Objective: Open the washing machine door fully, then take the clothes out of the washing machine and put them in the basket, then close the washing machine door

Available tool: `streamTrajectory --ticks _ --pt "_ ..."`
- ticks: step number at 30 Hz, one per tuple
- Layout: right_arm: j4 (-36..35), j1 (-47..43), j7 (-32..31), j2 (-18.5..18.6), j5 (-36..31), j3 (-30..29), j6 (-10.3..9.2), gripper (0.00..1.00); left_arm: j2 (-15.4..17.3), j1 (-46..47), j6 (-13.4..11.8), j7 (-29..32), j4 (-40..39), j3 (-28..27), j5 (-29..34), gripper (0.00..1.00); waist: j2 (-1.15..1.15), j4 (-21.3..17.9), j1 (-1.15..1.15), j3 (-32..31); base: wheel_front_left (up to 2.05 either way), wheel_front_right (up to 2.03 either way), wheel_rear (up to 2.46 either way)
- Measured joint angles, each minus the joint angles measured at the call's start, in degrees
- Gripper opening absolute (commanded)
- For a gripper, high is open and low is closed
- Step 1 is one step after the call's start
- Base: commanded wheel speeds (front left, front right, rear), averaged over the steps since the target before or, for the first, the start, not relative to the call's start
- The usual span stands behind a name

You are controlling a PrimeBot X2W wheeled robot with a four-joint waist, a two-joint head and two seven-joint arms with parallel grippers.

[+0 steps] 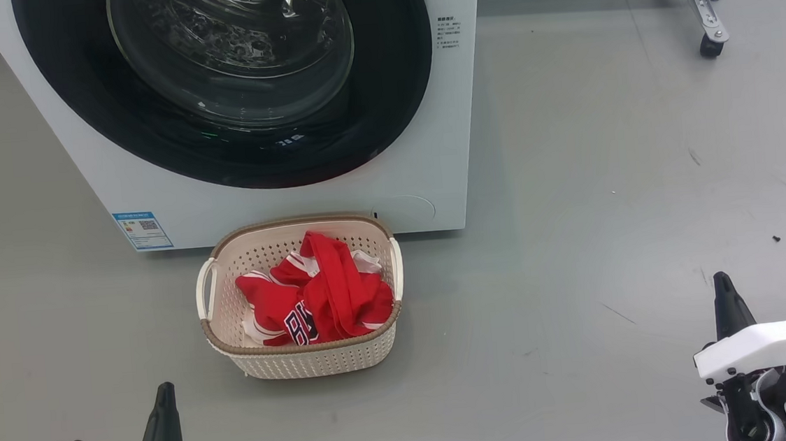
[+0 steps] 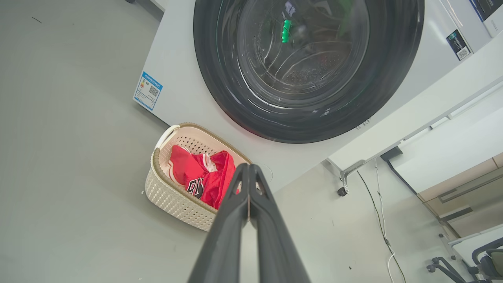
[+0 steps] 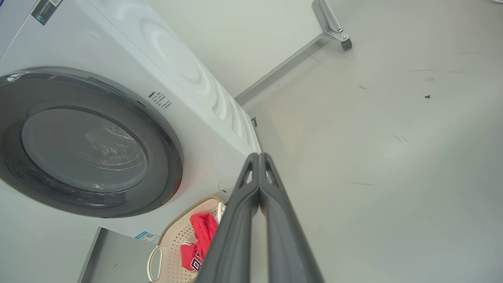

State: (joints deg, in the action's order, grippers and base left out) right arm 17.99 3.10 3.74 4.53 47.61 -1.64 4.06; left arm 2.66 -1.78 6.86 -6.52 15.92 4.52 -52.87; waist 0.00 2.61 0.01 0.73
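The door (image 1: 234, 72) sat flush against the machine (image 1: 280, 208). The clothes (image 1: 322, 296) lay heaped in the basket (image 1: 306, 362) on the floor just before the machine's bottom edge, so the task looked finished. That would explain why the left gripper (image 1: 165, 394) and right gripper (image 1: 723, 286) hung low, well apart from everything, fingers pressed together on nothing. The door's top was cut off, and reflections blurred the drum, though no red showed inside.

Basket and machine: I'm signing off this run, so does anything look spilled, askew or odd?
Nothing stands out. The clothes lie inside the upright basket, none on the floor, and the washing machine door sits closed.
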Motion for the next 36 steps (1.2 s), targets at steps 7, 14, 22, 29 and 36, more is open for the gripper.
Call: streamTrajectory --ticks 7,14,22,29,36 --pt "-0.07 0.02 -1.01 -0.18 3.66 -0.56 0.41 0.0 0.02 0.62 0.0 1.19 -0.01 -0.64 -3.44 0.0 0.0 -0.23 0.0 -0.05 0.0 0.0 0.0" --pt "-0.13 0.02 -1.97 -0.51 8.03 -1.31 0.57 0.0 0.03 0.71 0.0 2.37 0.0 -1.15 -7.31 0.0 0.0 -0.49 0.0 -0.11 0.0 0.0 0.0" --pt "-0.38 0.04 -3.13 -0.77 12.98 -1.96 0.92 0.0 0.04 1.54 0.0 3.53 0.02 -2.22 -11.77 0.0 0.0 -0.78 0.0 -0.17 0.0 0.0 0.0" --pt "-0.51 0.04 -4.3 -0.91 17.18 -2.68 1.18 0.0 0.05 1.93 0.0 4.56 0.02 -2.72 -15.93 0.0 0.0 -1.04 0.0 -0.23 0.0 0.0 0.0" --pt "-0.68 0.07 -5.2 -1.02 21.35 -3.34 1.42 0.0 0.08 2.13 0.0 5.78 0.03 -3.42 -19.97 0.0 0.0 -1.3 0.0 -0.29 0.0 0.0 0.0"
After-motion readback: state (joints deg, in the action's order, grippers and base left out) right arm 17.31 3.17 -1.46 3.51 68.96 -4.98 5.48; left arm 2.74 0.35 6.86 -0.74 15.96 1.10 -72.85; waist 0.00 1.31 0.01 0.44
